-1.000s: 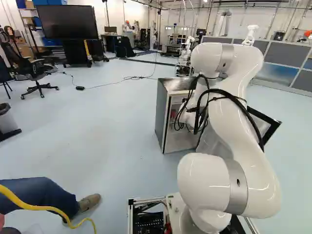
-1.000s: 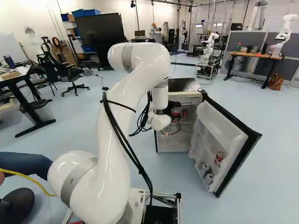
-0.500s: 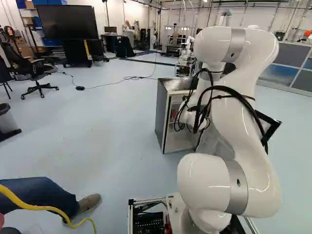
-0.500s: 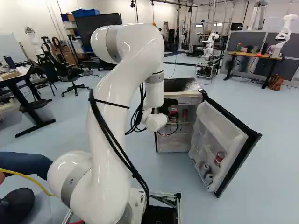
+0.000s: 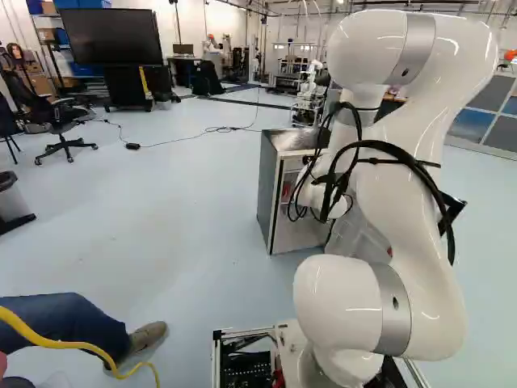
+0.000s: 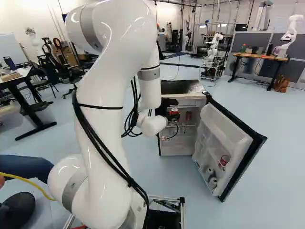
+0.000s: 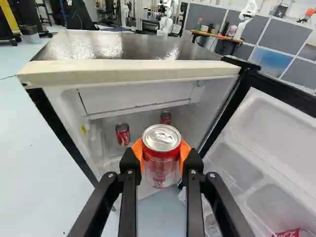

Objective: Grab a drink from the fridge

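In the right base view my gripper (image 6: 167, 108) stands in front of the open fridge (image 6: 183, 97), the red can (image 6: 174, 114) at its tip. The wrist view has the gripper (image 7: 161, 157) with its orange pads pressed against both sides of that upright red can (image 7: 161, 170). This can is outside the fridge opening, at a height just below the fridge top (image 7: 123, 47). Two more red cans, one (image 7: 123, 134) and another (image 7: 165, 117), stand inside the fridge. The left base view hides the gripper behind my arm.
The fridge door (image 6: 231, 136) stands wide open on the right, with a red can (image 6: 224, 161) and grey cans (image 6: 212, 182) in its shelves. A person's leg (image 5: 60, 323) and a yellow cable (image 5: 77, 345) are at the left. Another robot (image 6: 213, 50) stands beyond the fridge.
My arm has drawn back and its elbow has risen towards the base. The held can has come with the gripper, away from the fridge. The base has stayed put.
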Controlling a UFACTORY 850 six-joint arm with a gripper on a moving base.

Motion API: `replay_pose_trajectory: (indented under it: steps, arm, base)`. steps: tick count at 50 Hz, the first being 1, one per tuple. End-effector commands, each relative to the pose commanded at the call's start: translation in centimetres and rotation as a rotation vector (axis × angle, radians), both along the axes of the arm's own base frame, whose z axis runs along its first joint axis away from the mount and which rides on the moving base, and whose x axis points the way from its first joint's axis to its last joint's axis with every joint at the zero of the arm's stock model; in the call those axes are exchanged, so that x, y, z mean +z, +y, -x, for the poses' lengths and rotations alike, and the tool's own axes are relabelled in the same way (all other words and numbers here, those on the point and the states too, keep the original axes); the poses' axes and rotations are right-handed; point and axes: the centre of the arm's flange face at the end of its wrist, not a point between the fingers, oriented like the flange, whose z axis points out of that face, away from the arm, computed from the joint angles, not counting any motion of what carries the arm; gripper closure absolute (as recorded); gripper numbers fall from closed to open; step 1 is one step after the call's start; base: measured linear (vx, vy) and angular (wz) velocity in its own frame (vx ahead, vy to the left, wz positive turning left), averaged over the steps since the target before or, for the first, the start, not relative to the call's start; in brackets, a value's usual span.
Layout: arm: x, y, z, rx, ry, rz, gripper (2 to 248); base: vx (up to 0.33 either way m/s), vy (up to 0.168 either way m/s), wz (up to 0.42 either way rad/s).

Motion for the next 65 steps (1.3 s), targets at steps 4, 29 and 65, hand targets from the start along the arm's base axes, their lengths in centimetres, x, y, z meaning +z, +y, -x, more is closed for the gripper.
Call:
replay_pose_trajectory:
  steps: [4,29,65]
  arm:
    - [0.5,0.4,0.7,0.003,-0.003,0.001,158]
    - [3.3,0.9,1.7,0.007,-0.050,0.016,158]
    - [7.0,1.1,1.7,0.012,-0.131,0.041,158]
  base:
    - [0.000,0.000,0.000]
    - [0.000,0.000,0.000]
    - [0.000,0.000,0.000]
